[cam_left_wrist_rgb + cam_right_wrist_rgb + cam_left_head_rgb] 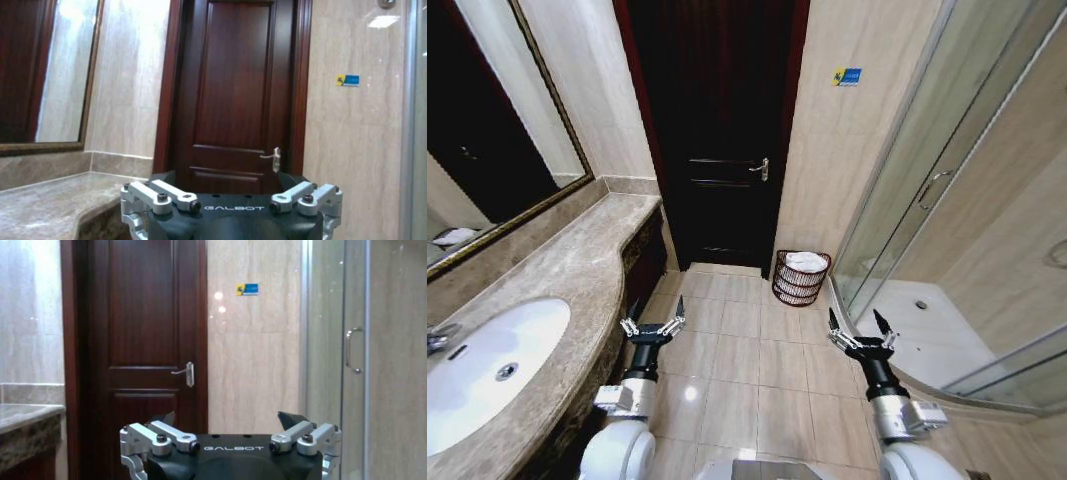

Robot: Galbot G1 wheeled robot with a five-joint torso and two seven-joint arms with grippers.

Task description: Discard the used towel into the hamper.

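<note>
One hamper (pixel 802 277) here, a small dark red-brown woven basket sitting on the tiled floor (pixel 737 370) just right of the door (pixel 717 130), tucked against the wall between the door frame and the glass shower enclosure (pixel 947 200). There's one white towel (pixel 806 261) bunched up in its top, so the towel is already in the basket. How deep it goes is hard to say, since the bars hide the rest.

Two grippers, both empty, both held forward at about counter height well short of the hamper. The left gripper (pixel 654 318) sits off to the hamper's left, close to the counter edge, prongs spread apart with nothing between them. The right gripper (pixel 859 328) is nearer the shower side, a bit right of the hamper, also splayed wide and holding nothing. In the wrist views just the dark finger tips poke up above each gripper body, left (pixel 230 175) and right (pixel 230 416).

One door handle (pixel 760 169) on the door, and one small blue-and-yellow sticker (pixel 847 76) on the wall above the hamper, too small to read. One marble counter (pixel 557 270) left of the door with one white sink (pixel 487 365), cut off at the frame edge, and one framed mirror (pixel 487 130) above it. One shower door handle (pixel 351 349) too.
</note>
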